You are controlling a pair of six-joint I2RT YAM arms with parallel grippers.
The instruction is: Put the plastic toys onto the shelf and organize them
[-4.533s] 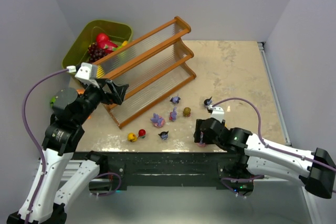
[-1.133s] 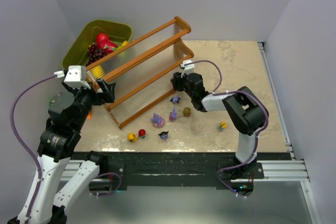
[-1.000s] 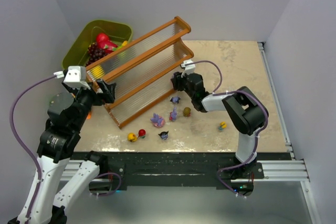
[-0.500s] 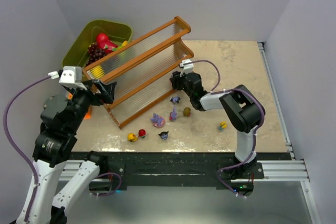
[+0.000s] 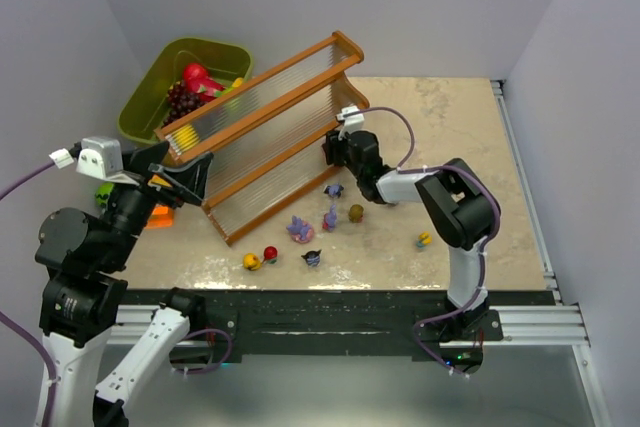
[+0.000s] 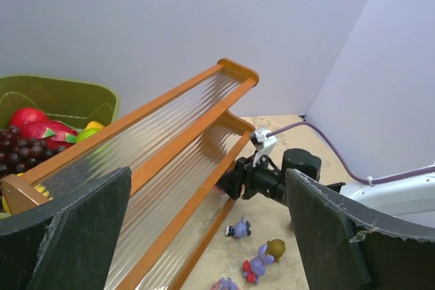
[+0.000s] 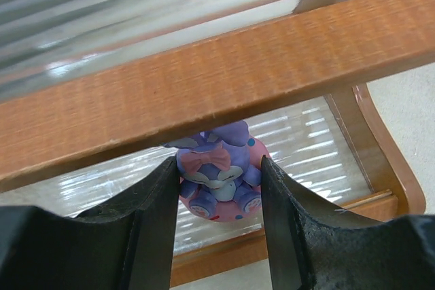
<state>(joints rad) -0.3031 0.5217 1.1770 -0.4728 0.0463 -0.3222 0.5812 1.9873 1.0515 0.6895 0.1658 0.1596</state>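
Observation:
My right gripper (image 7: pixel 219 191) is shut on a purple bunny toy (image 7: pixel 219 176) with a pink bow, and holds it on the lowest clear tier of the orange-brown shelf (image 5: pixel 270 137), under a wooden rail (image 7: pixel 224 79). In the top view the right gripper (image 5: pixel 335 153) is at the shelf's right end. My left gripper (image 5: pixel 185 175) is open and empty, raised off the shelf's left end, its fingers (image 6: pixel 68 236) wide apart. Several toys lie on the table: purple (image 5: pixel 334 189), purple and red (image 5: pixel 329 217), olive (image 5: pixel 356 212), pink (image 5: pixel 300 230), dark blue (image 5: pixel 312 258), yellow (image 5: pixel 252 261), red (image 5: pixel 270 253).
An olive-green bin (image 5: pixel 160 77) with red fruit and grapes stands behind the shelf's left end. A green ball (image 5: pixel 104 192) and an orange item (image 5: pixel 160 215) lie left of the shelf. Another small yellow toy (image 5: pixel 424 240) lies at the right, near the table's front.
My right arm came from the table's front to the shelf's right end with the bunny toy and pushed slightly further in. My left arm rose and drew back leftward.

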